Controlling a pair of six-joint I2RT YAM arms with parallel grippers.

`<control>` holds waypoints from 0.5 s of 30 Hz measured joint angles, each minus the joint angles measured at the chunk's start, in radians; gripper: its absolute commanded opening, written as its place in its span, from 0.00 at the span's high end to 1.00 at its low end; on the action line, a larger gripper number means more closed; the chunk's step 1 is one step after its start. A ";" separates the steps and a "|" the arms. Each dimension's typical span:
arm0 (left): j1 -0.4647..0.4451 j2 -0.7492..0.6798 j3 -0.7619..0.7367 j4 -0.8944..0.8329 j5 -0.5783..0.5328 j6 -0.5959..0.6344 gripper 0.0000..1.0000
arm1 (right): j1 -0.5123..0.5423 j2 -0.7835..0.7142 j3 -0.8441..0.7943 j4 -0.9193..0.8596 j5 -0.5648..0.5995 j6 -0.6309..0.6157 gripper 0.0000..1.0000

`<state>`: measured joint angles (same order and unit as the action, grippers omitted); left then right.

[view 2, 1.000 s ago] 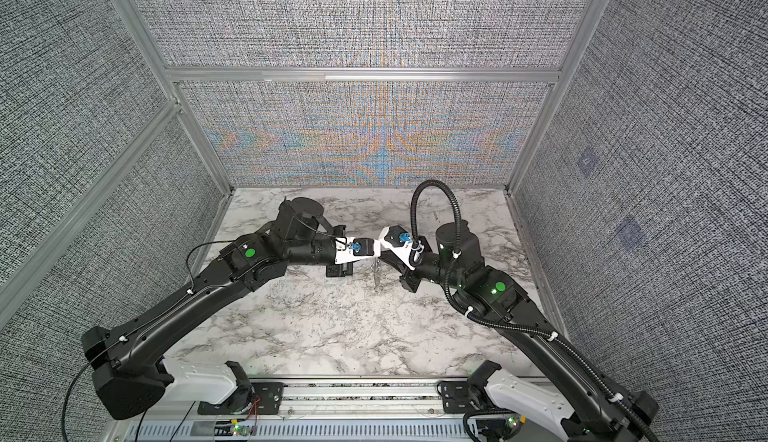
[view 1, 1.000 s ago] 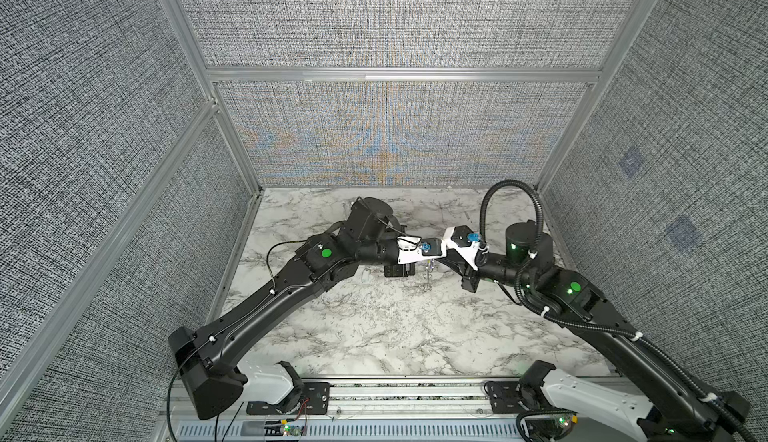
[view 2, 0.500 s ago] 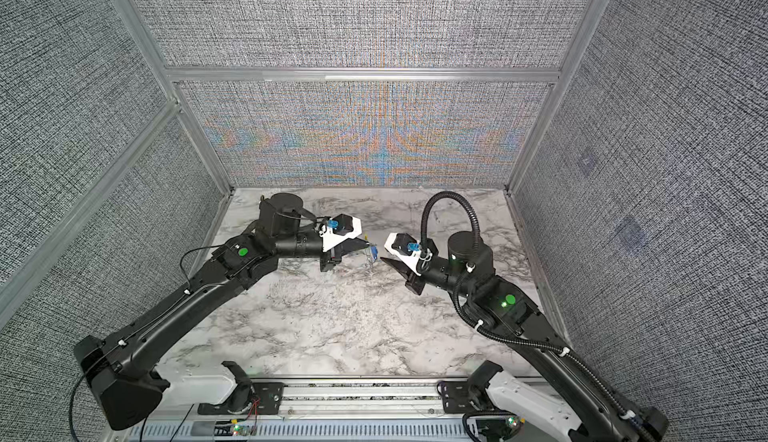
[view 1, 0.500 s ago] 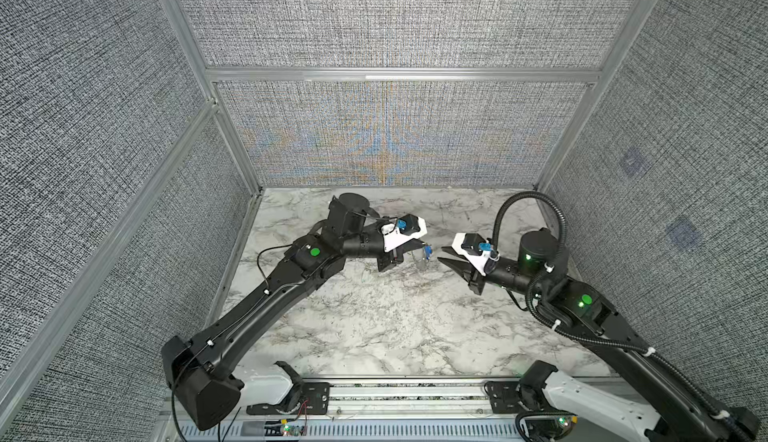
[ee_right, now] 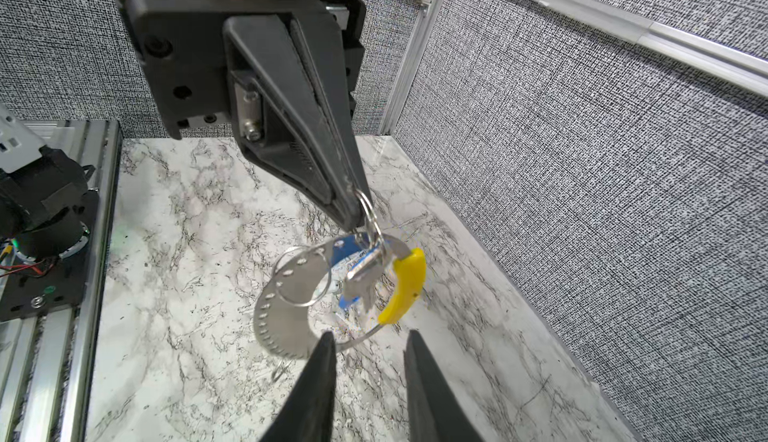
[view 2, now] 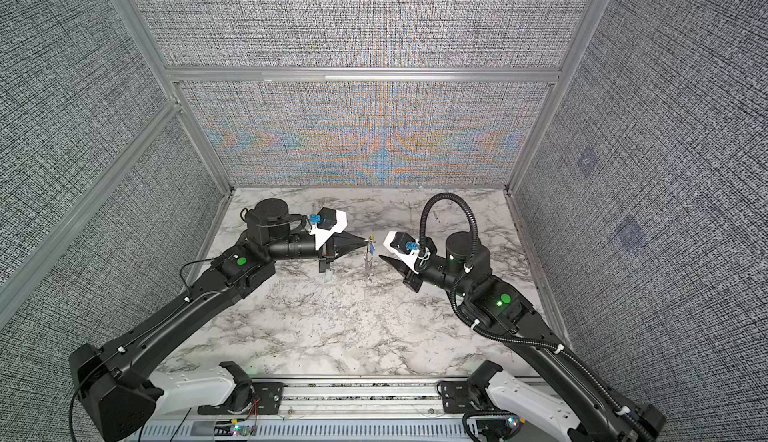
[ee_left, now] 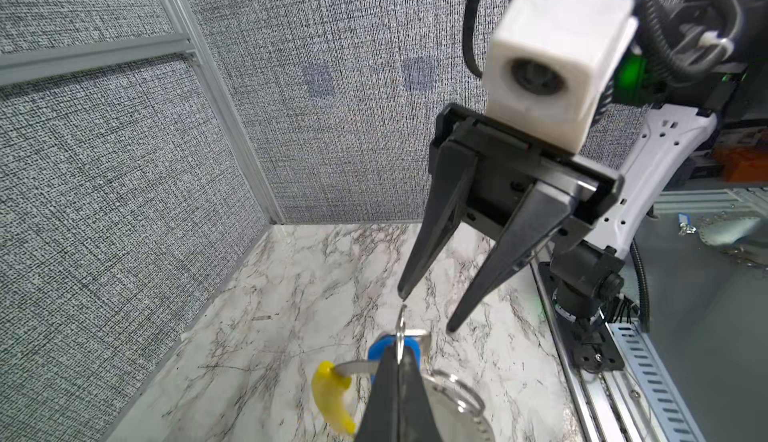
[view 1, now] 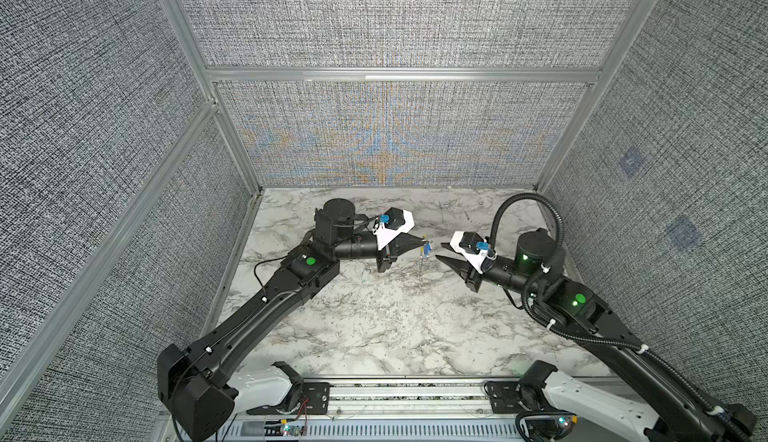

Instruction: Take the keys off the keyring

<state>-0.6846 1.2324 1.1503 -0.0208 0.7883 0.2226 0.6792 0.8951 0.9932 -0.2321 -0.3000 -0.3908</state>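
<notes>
- Left gripper [ee_right: 352,220] was closed tight, pinching the yellow-sleeved keyring [ee_right: 406,288] by a small wire loop at its top.
- Keyring hung below those fingertips over the marble table [view 1: 374,328], mid-scene, toward the far side.
- Keys [ee_right: 360,280], one blue-headed and one silvery, hung on it.
- Right gripper [ee_left: 426,312] stood partly open and empty, just right of the bunch.

- Bright, even light is cast from above; only faint, soft shadows are laid on the table [view 1: 374,336].
- Coloured moiré is seen on the back wall [view 1: 386,141] in both top views.
- In the left wrist view the near keyring [ee_left: 453,404] is blurred.
- In the right wrist view the rail [ee_right: 602,14] is slightly bowed, and mild glare is shown on the keyring.
</notes>
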 measured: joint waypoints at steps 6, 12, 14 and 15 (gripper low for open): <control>0.000 -0.003 -0.032 0.074 0.006 -0.060 1.00 | 0.000 0.024 -0.008 0.043 -0.017 0.016 0.63; 0.000 -0.004 -0.037 0.109 0.003 -0.087 1.00 | 0.002 0.048 -0.008 0.079 -0.029 0.037 0.63; 0.000 -0.004 -0.038 0.121 0.003 -0.093 1.00 | 0.002 0.048 -0.010 0.095 -0.028 0.043 0.64; 0.000 -0.004 -0.039 0.125 0.002 -0.097 1.00 | 0.002 0.048 -0.011 0.102 -0.022 0.047 0.64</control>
<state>-0.6846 1.2285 1.1118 0.1043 0.7906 0.1261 0.6807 0.9432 0.9821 -0.1299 -0.3222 -0.3439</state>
